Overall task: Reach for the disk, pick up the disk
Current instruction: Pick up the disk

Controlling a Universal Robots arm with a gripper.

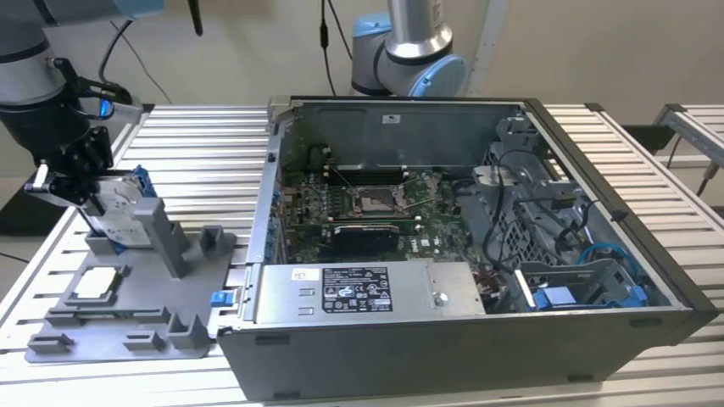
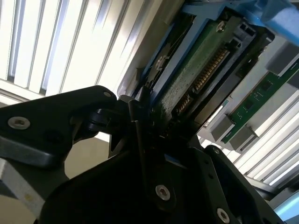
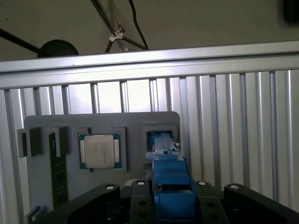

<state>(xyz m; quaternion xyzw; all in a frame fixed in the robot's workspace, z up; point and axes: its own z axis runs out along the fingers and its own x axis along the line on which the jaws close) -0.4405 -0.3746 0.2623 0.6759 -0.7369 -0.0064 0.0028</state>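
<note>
The disk [image 1: 117,202], a silver drive with a white label and blue rails, stands on edge in a slot of the grey fixture [image 1: 125,318] at the exterior view's left. My gripper [image 1: 95,188] comes down onto its upper end, with the fingers against both sides, shut on it. In the first wrist view the disk's blue rail [image 3: 170,184] sits tight between the dark fingers [image 3: 140,203], over the fixture's slot [image 3: 161,137]. The second wrist view shows the disk's green circuit board [image 2: 196,70] running away from the gripper [image 2: 154,128].
The fixture also holds a small silver square chip [image 1: 97,282] [image 3: 98,150] and a green memory stick [image 3: 58,168]. An open computer case [image 1: 453,254] stands right of the fixture, with a blue bracket [image 1: 565,297] inside. A second arm's base [image 1: 408,59] stands behind the case.
</note>
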